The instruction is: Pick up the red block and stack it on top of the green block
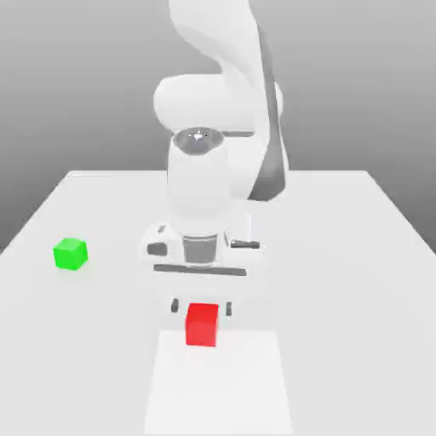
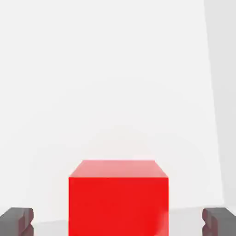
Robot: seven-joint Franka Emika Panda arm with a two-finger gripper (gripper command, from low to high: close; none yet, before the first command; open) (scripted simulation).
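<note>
Sitting low-centre in the exterior view, the red block (image 1: 202,324) rested on the table (image 1: 358,255), at the top edge of a paler strip (image 1: 217,383). The gripper (image 1: 201,306) hung right over it, pointing down, w/ fingertips (image 1: 175,305) showing either side of the block's top edge, apart from it. Hand view: red block (image 2: 118,198) sat low-centre, between the two dark fingertips (image 2: 16,220) at the lower corners, clear gaps both sides, so the claw was spread wide and held nothing. A cube, so no long axis to speak of; its faces looked about square to the jaws. Judged: block lay straight below the claw, so next move was prob. a plain descent, then close.

Green block (image 1: 71,254) sat mid-left in the exterior view, well apart from red, resting on the table alone. Nothing lay between the two blocks; the robot's white arm (image 1: 213,128) rose behind the red one, upper centre. Carry path to green looked unobstructed.
</note>
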